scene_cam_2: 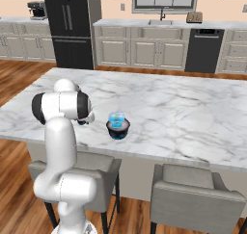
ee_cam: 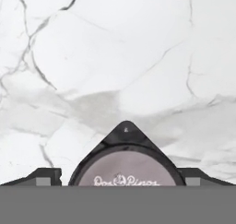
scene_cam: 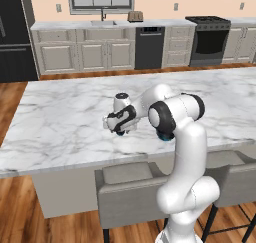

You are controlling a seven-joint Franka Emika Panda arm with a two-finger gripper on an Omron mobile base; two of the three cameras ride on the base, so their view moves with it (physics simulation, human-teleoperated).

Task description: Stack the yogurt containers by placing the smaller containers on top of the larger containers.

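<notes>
White marble with grey veining forms the tabletop (scene_cam_2: pixel 183 112) of a kitchen island, with cream cabinets, a dark fridge and wood flooring behind. Just above this polished slab, in the hand view, the jaws stand spread wide, the gripper (ee_cam: pixel 119 178) straddling a tiny dark cup (ee_cam: pixel 125 165) whose round pale grey lid bears white script and a pointed black tab. Off to the side, near the front edge, the translucent blue cup (scene_cam_2: pixel 116 119) sits on the wide dark tub (scene_cam_2: pixel 118 129). Grey upholstered stools (scene_cam_2: pixel 193 192) tuck under the overhang.
</notes>
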